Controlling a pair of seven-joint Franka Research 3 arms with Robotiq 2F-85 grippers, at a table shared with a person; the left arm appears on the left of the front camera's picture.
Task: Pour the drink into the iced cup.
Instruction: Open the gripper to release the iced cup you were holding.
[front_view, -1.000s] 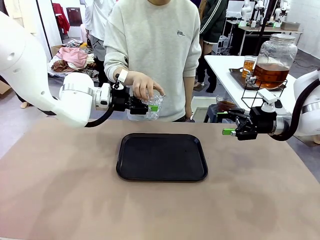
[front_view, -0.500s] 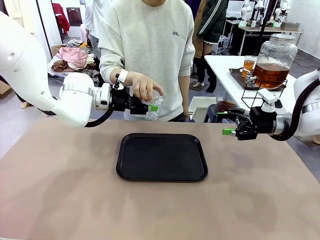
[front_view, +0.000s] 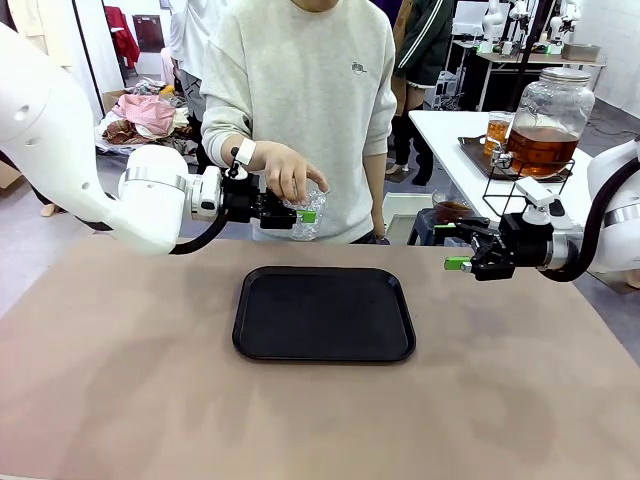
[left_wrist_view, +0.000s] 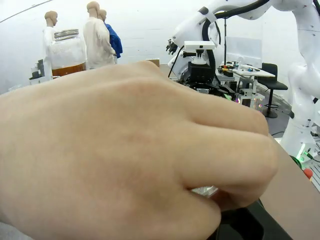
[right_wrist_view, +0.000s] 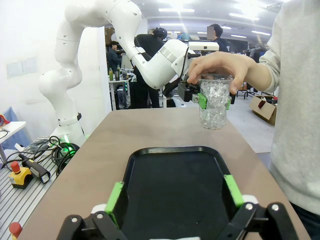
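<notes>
The iced cup (front_view: 309, 218), clear plastic packed with white ice, hangs above the table's far edge. My left gripper (front_view: 300, 215) is shut on it, green pads on either side. A person's hand (front_view: 290, 170) rests over the cup's rim from above and blocks most of the left wrist view (left_wrist_view: 125, 150). In the right wrist view, the cup (right_wrist_view: 214, 102) sits between those pads under the hand (right_wrist_view: 217, 65). The drink, amber liquid, stands in a big glass jar (front_view: 545, 140) and a small glass (front_view: 497, 130) on a side table. My right gripper (front_view: 452, 246) hovers open at the right, holding nothing.
A black tray (front_view: 323, 312) lies bare in the middle of the brown table, also seen ahead of the right gripper (right_wrist_view: 172, 185). The person stands at the far edge behind the cup. A dark stool with a small bowl (front_view: 450, 208) stands beyond the table's right side.
The person's body has shifted slightly, with the hand still on the cup. Both arms and the cup have not moved.
</notes>
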